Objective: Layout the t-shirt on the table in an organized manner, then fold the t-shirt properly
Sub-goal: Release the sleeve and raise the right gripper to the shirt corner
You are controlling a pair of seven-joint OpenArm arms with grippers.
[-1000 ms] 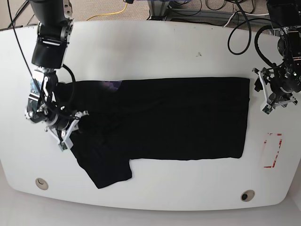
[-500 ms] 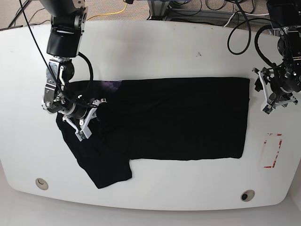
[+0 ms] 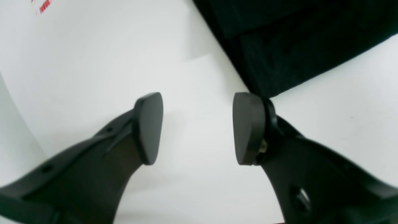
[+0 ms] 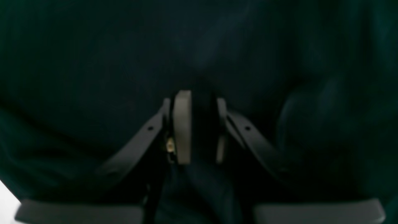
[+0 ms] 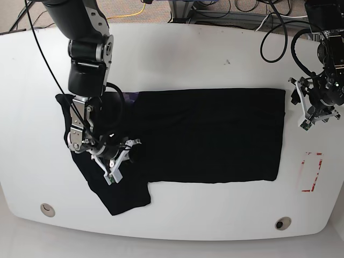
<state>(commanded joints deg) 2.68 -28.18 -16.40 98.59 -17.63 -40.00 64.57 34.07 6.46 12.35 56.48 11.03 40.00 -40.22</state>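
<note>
My right end effector (image 4: 199,124) pinches the soft black cloth t-shirt (image 5: 215,134). My left end effector (image 3: 199,127) gapes wide, empty, over the smooth white desk (image 3: 93,62), the shirt's corner just beyond its fingertips.

Matt black cloth on glossy white tabletop

The t-shirt (image 5: 209,134) was soft, matt, wrinkly cloth; the table (image 5: 177,59) smooth, slightly shiny white; left gripper (image 3: 197,127) pads (image 3: 149,124) looked like matt dark rubber on smooth black plastic.
</note>
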